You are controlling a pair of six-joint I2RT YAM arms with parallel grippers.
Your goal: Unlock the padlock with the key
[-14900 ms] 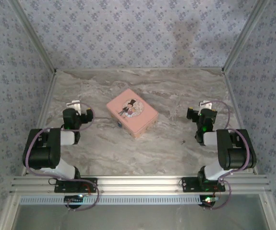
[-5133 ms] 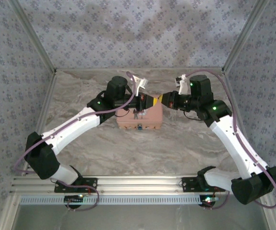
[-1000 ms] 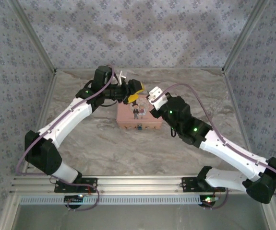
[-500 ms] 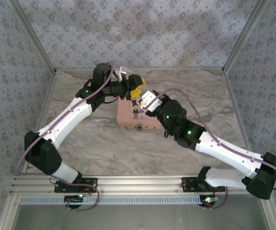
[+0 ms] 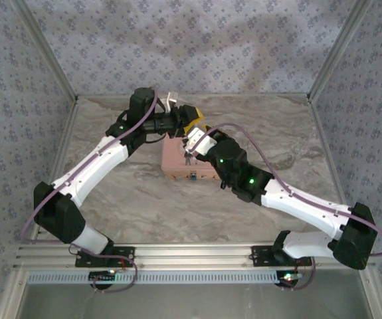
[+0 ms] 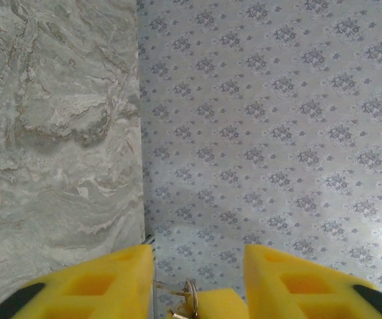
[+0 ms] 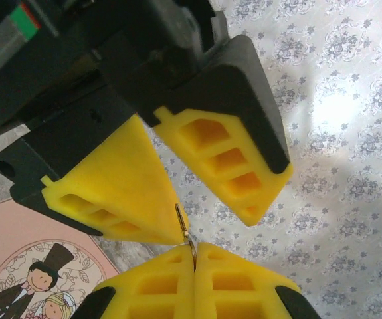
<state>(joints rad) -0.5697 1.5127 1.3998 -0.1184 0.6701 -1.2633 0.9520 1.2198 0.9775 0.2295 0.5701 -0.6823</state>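
Observation:
The pink cartoon-couple tin (image 5: 176,159) sits mid-table, with the tiny bluish padlock (image 5: 192,176) on its front wall. Above the tin's back edge, my left gripper (image 5: 192,123) is partly open, its yellow fingers (image 7: 117,193) closing. My right gripper (image 7: 194,247) reaches up between them and is shut on the key (image 7: 183,223), a thin metal sliver lying along the left gripper's inner finger face. In the left wrist view the left gripper (image 6: 198,248) frames a small key ring (image 6: 191,294) and the right gripper's yellow tip. The right gripper (image 5: 194,137) sits just under the left one.
Patterned walls enclose the marble table (image 5: 124,199) on three sides; the back wall is close behind both grippers. A corner of the pink tin (image 7: 31,266) shows below the right wrist. Both arms cross over the table's middle.
The right arm has swung left and forward, bringing its gripper up between the left gripper's fingers. The left arm has risen and reached far over the table.

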